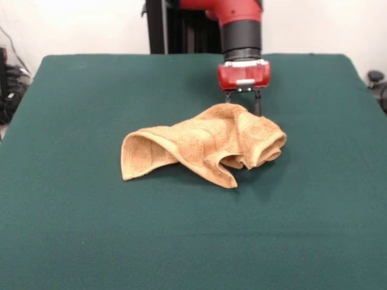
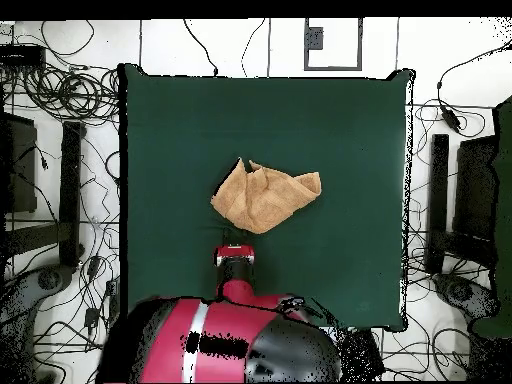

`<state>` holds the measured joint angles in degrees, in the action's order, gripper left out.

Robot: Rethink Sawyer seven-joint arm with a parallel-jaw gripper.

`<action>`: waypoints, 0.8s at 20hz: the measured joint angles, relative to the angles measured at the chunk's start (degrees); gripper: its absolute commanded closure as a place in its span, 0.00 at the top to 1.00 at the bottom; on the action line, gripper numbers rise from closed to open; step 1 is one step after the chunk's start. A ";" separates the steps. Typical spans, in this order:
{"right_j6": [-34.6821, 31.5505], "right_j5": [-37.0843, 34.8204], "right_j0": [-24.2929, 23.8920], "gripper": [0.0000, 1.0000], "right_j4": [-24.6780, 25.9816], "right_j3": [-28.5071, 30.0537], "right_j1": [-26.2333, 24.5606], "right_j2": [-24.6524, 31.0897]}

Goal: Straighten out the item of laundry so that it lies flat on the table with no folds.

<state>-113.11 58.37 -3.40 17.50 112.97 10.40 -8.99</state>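
Note:
The tan-orange towel lies crumpled in the middle of the dark green table, with raised folds and a rolled-over right end. In the overhead view the towel is a bunched, roughly triangular heap. My gripper hangs from the red arm just behind the towel's far right part, pointing down. Its two black fingers stand apart, both on my side of the towel, and their tips are partly hidden behind the cloth. In the overhead view the gripper is right at the towel's edge nearest the robot.
The table stretches well beyond the towel on all sides. Cables and dark equipment lie on the floor around it. The robot's red body fills the bottom of the overhead view.

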 measured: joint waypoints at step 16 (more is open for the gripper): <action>0.00 25.46 -14.47 1.00 15.45 -7.65 -13.85 5.50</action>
<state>-113.11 83.82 -17.86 32.95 105.33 -3.45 -3.48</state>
